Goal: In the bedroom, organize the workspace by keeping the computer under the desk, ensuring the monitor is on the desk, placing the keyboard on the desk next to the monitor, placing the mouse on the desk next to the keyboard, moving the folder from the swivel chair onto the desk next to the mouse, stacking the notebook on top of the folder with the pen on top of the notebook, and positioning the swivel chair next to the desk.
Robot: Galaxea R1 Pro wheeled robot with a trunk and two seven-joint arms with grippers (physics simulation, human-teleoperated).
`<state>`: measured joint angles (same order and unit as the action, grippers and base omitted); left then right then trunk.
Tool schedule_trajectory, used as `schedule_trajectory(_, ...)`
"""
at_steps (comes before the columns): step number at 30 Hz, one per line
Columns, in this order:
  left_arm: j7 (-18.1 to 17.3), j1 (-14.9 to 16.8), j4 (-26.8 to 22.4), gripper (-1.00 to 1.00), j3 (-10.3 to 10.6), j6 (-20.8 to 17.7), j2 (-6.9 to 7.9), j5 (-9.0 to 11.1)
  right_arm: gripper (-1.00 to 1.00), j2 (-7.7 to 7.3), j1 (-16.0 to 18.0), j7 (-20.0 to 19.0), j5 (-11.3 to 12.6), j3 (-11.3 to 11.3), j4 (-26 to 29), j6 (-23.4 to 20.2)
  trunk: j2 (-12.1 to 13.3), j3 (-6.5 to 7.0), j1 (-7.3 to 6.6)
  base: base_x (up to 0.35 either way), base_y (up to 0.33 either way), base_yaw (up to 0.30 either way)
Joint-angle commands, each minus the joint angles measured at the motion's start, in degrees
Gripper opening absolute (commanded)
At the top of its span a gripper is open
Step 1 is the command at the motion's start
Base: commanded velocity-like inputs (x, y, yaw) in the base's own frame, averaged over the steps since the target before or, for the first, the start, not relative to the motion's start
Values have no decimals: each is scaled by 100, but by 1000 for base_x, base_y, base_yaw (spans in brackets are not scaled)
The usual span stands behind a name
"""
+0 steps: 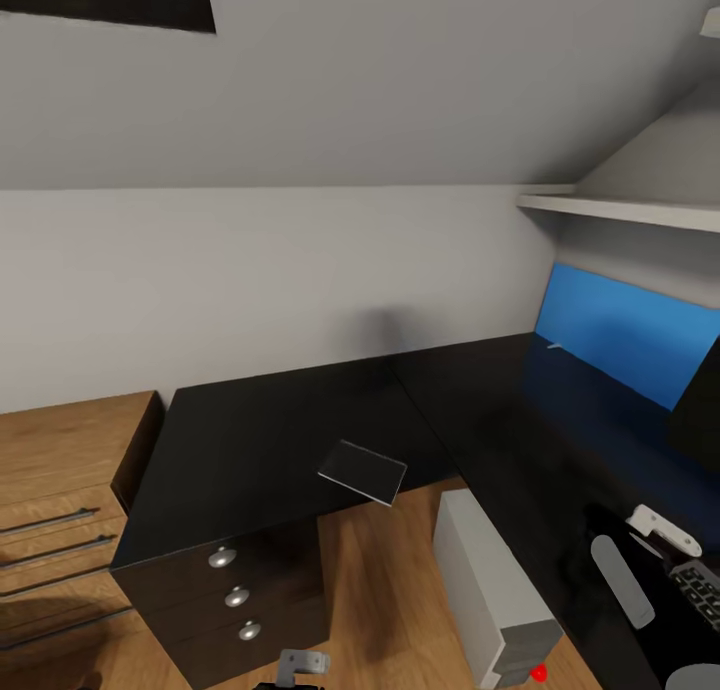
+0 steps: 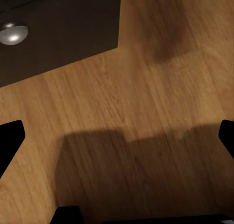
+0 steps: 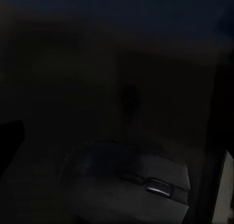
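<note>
The glossy black L-shaped desk fills the middle of the head view. The white-grey computer stands on the floor by the desk's right wing. The keyboard shows its grey keys at the right edge, below a black slab that looks like the monitor. My right gripper hovers over that wing. In its dim wrist view the grey mouse lies on the desk just beyond the open fingers. My left gripper is open over the wood floor. The swivel chair is out of view.
A bright-blue panel leans at the wall under a white shelf; I cannot tell if it is the folder. A flat dark-grey rectangle overhangs the desk's inner corner. The drawer unit and a wooden cabinet stand at left.
</note>
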<state>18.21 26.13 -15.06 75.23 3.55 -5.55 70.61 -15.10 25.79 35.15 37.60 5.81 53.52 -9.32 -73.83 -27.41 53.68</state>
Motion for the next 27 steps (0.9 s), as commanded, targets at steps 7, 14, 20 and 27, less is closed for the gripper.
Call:
schedule_trajectory(7, 27, 6, -6, 100, 50, 24, 1, 66, 100, -2, -38, 68, 14, 6, 529, 203, 279, 120, -154, 0, 0, 0)
schedule_trajectory(14, 25, 6, -5, 100, 45, 23, 1, 66, 100, 6, -87, 83, 24, 8, 794, 321, 319, 138, -176, 0, 0, 0)
schedule_trajectory(20, 24, 6, -5, 100, 44, 23, 1, 66, 100, 29, -91, 80, 28, 1, 794, 330, 319, 138, -176, 0, 0, 0)
schedule_trajectory(27, 24, 6, -6, 100, 44, 26, 1, 66, 100, 161, -91, 78, 37, -36, 821, 329, 319, 138, -176, 0, 0, 1)
